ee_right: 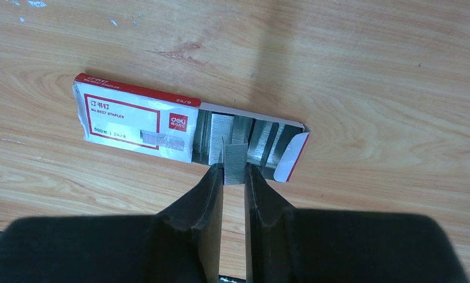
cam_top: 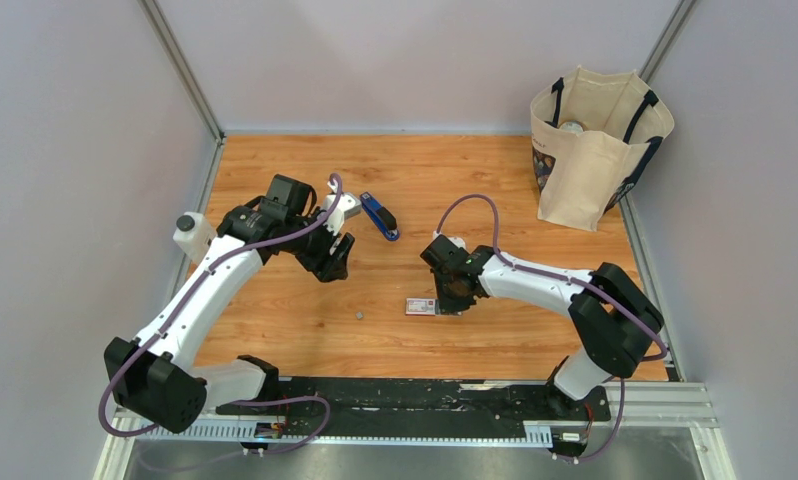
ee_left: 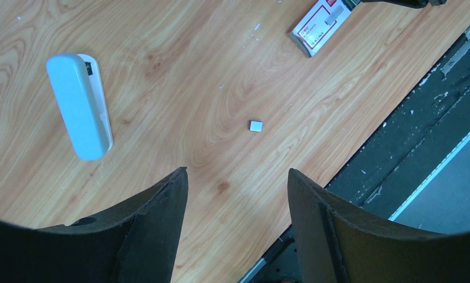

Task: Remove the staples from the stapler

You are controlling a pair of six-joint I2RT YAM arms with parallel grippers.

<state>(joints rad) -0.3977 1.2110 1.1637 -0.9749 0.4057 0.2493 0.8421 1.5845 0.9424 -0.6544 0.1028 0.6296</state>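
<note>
R claw (ee_right: pixel 234 171) pinches staples (ee_right: pixel 235 154) at open "deli" "STAPLES" 24/8 box (ee_right: pixel 132 121); L claw (ee_left: pixel 237 180) wide, empty.

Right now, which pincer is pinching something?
The right pincer, shut on a strip of staples at the open red-and-white box. The left pincer stands open and empty.

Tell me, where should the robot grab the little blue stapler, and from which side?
Probably around its middle, pinching the two long sides and coming straight down from above. The stapler lies slanted on the table, long and slim, so the tool should turn to cross that slant. The left tool, open and empty, looks nearest.
</note>
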